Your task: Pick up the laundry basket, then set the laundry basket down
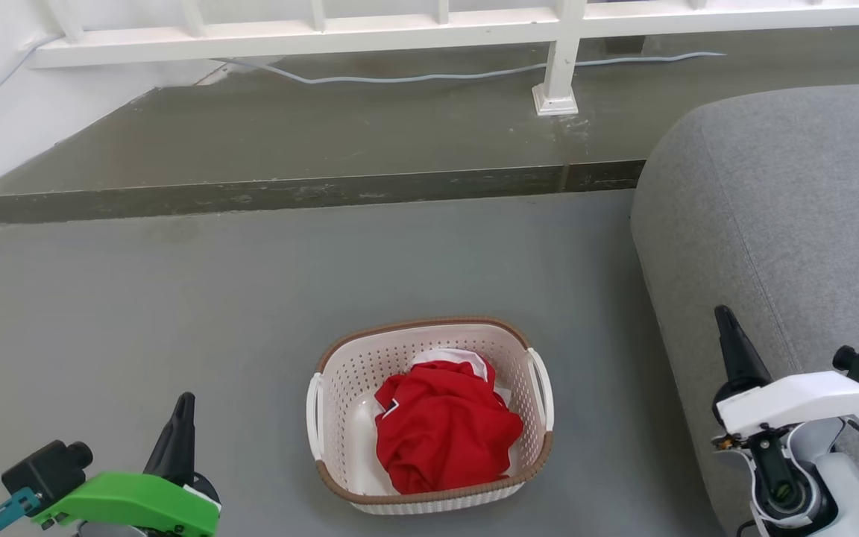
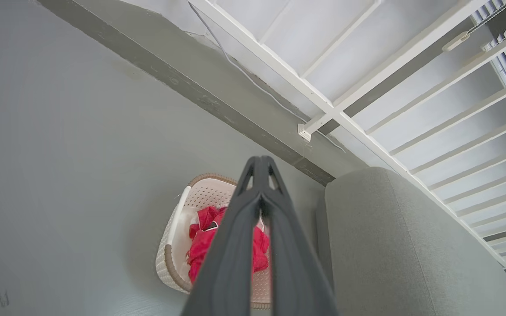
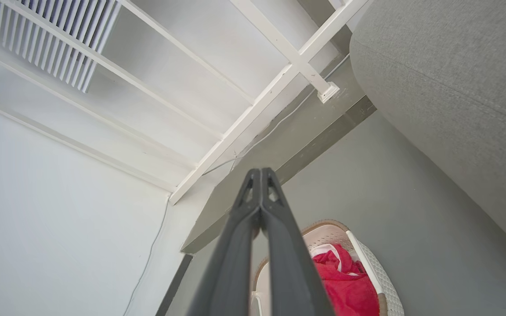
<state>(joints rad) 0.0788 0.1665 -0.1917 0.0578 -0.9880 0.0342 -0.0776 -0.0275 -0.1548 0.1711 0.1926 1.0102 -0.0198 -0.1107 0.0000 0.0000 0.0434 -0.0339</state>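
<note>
Your left gripper (image 1: 186,403) had its jaws pinched right together, tips touching, with nothing in them. Same story for your right gripper (image 1: 721,315): jaws closed up tight and empty.

The laundry basket (image 1: 346,388) sat upright on the plain grey floor (image 1: 176,298) between the two sets of jaws, well apart from both. A crumpled red garment (image 1: 444,429) was piled inside it, with a bit of white cloth (image 1: 467,356) poking out on the far side.

Just beside the right jaws was a grey fabric sofa (image 1: 787,209). Beyond both jaws, past the basket, the floor stepped up to a darker, scuffed ledge (image 1: 325,134). A white railing (image 1: 400,31) stood on it and a pale cable (image 1: 437,76) trailed along it. In the right wrist view, a bare white wall (image 3: 59,228) lay left of the jaws, with slatted blinds (image 3: 37,39) above it.
</note>
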